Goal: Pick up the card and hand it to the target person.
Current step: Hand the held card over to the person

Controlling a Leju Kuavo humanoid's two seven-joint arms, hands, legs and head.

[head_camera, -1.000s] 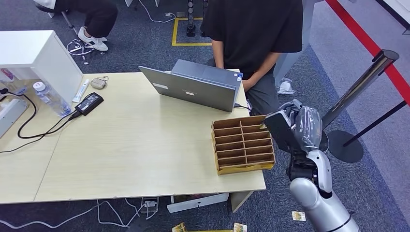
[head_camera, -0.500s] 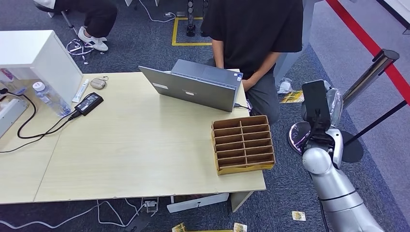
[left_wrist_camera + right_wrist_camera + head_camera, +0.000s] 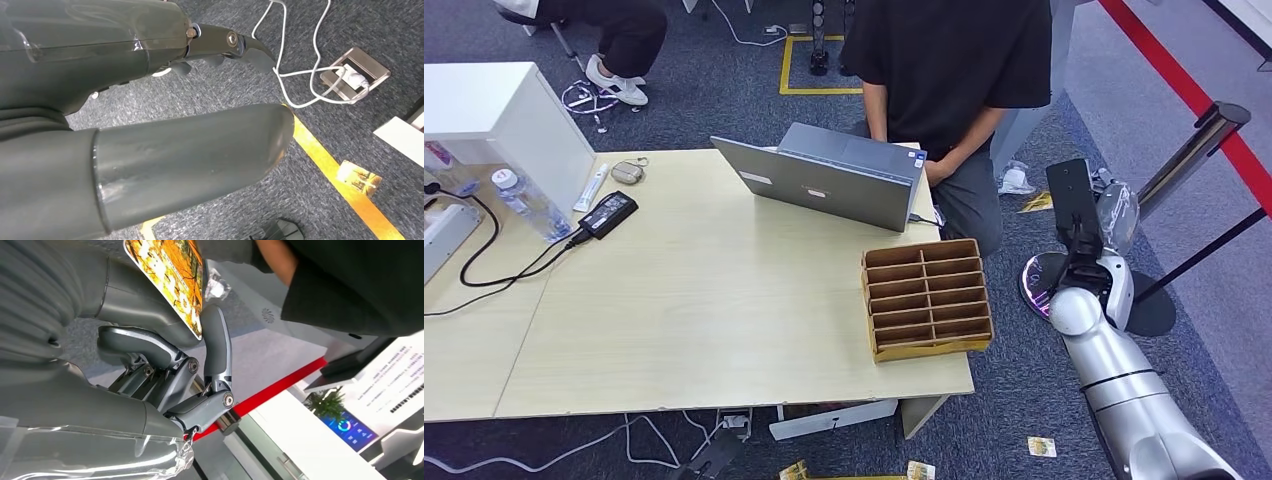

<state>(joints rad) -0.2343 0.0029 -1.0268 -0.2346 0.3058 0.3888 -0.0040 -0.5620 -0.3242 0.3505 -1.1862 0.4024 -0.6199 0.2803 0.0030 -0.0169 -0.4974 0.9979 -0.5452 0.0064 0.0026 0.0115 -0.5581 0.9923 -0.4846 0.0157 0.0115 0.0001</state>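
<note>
from up high, the right hand is lifted beside the tabletop, near the person in black who stands behind the laptop. a brown box of slots sits at the tabletop's corner. at the left wrist, the left hand hangs over grey carpet with a yellow line and wires, and its fingers look open and empty. at the right wrist, the fingers pinch the orange card tight. i think the handing-over step is on; next the person needs to take it.
</note>
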